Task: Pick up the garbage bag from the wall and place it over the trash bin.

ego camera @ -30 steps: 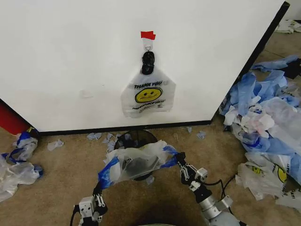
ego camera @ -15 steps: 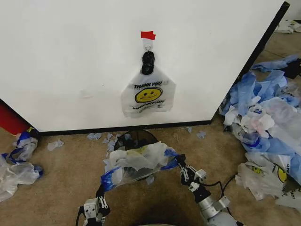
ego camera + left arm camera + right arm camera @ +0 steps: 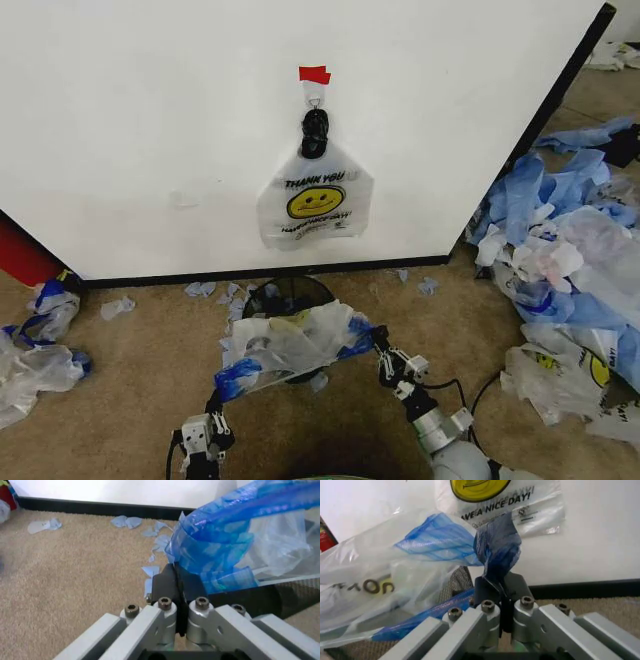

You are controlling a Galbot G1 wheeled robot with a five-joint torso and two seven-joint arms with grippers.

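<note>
A translucent-white garbage bag [image 3: 290, 342] with blue handles hangs stretched between my two grippers, over the near rim of the black wire-mesh trash bin [image 3: 291, 290]. My left gripper [image 3: 216, 398] is shut on the bag's left blue handle [image 3: 215, 551]; its fingertips [image 3: 176, 580] pinch the plastic. My right gripper [image 3: 379, 346] is shut on the right blue handle [image 3: 496, 551], with the bin's mesh [image 3: 462, 579] behind it. A second smiley-face bag [image 3: 314, 200] hangs from a hook under red tape [image 3: 314, 74] on the white wall [image 3: 150, 120].
Heaps of used blue and white bags [image 3: 565, 260] cover the floor at the right. More bags [image 3: 35, 340] lie at the left, next to a red object [image 3: 22, 255]. Small plastic scraps [image 3: 205, 290] dot the carpet along the black baseboard [image 3: 260, 271].
Both grippers have moved slightly down, still holding the handles. The bag now sits a little lower over the bin's near rim.
</note>
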